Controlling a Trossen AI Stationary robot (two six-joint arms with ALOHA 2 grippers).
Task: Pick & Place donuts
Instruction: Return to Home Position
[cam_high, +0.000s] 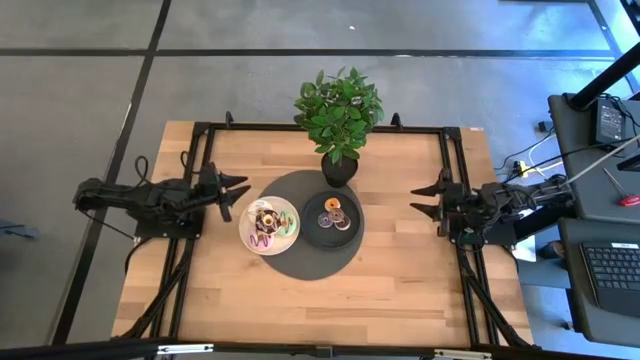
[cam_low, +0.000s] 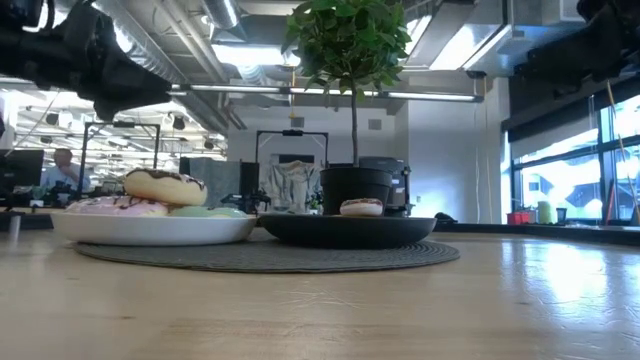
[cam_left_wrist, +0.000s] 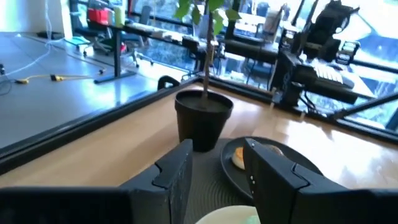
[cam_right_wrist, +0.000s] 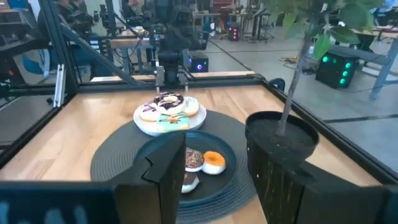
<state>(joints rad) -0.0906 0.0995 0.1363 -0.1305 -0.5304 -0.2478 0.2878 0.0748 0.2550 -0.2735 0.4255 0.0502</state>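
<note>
The left hand (cam_high: 238, 195) is hovering over the left side of the desk (cam_high: 400, 290), just beside the white plate (cam_high: 246, 238). Its fingers are standing partly open and gripping nothing. The white plate is carrying a pile of larger donuts (cam_high: 266, 220) iced in pink, green, cream and chocolate, and in the low view the chocolate-iced donut (cam_low: 165, 186) is lying on top of the others. Right beside it, the black plate (cam_high: 312, 236) is holding several small donuts (cam_high: 336, 221), among them an orange donut (cam_high: 332, 204) lying toward the plate's far side. Both plates are resting on a round grey mat (cam_high: 300, 262) in the middle of the desk. A leafy plant (cam_high: 340, 105) in a black pot (cam_high: 339, 170) is standing at the mat's far edge, just behind the black plate. The right hand (cam_high: 428, 198) is hanging over the right side of the desk, well apart from the black plate, its fingers pointing toward the plates, spread open and carrying nothing.
</note>
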